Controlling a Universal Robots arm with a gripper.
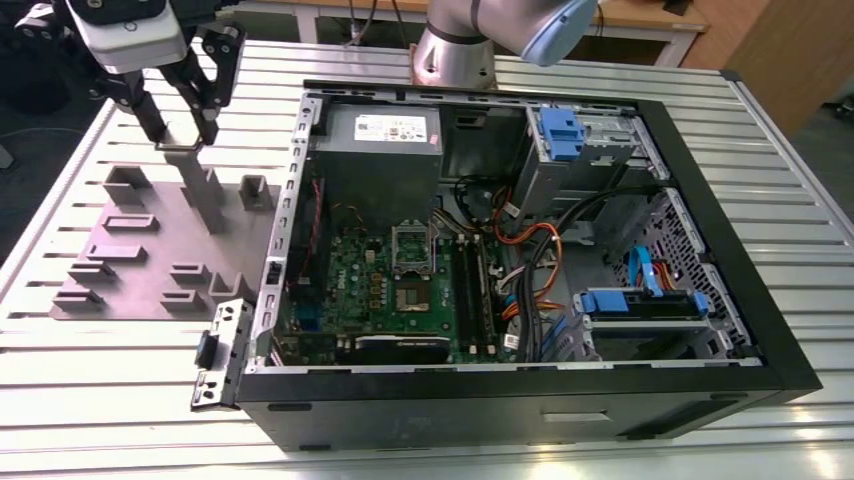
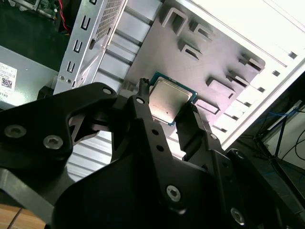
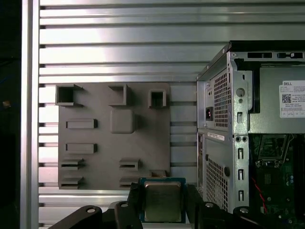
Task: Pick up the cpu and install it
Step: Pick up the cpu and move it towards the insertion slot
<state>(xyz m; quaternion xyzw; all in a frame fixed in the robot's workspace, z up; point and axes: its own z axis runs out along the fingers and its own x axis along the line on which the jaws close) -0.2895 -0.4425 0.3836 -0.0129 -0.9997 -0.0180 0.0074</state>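
The cpu point(image 3: 162, 200), a small flat square chip with a silvery top, sits clamped between my black fingers in both wrist views, seen edge to edge as the cpu point(image 2: 167, 101). My gripper point(image 1: 180, 138) hangs at the exterior view's far left, shut on the cpu point(image 1: 178, 148), above the grey fixture plate point(image 1: 134, 255). The green motherboard point(image 1: 350, 272) lies inside the open computer case point(image 1: 727, 215), to the exterior view's right of the gripper. Its silver socket frame point(image 1: 412, 243) stands by the socket point(image 1: 411, 293).
The fixture plate point(image 3: 114, 152) carries several raised blocks and a tall post point(image 1: 204, 195) just below the gripper. The case wall point(image 3: 219, 124) stands close by. A grey power supply point(image 1: 380, 135), blue drive brackets point(image 1: 561, 130), cables point(image 1: 527, 260) and memory slots crowd the case. The arm's base point(image 1: 454, 55) is behind.
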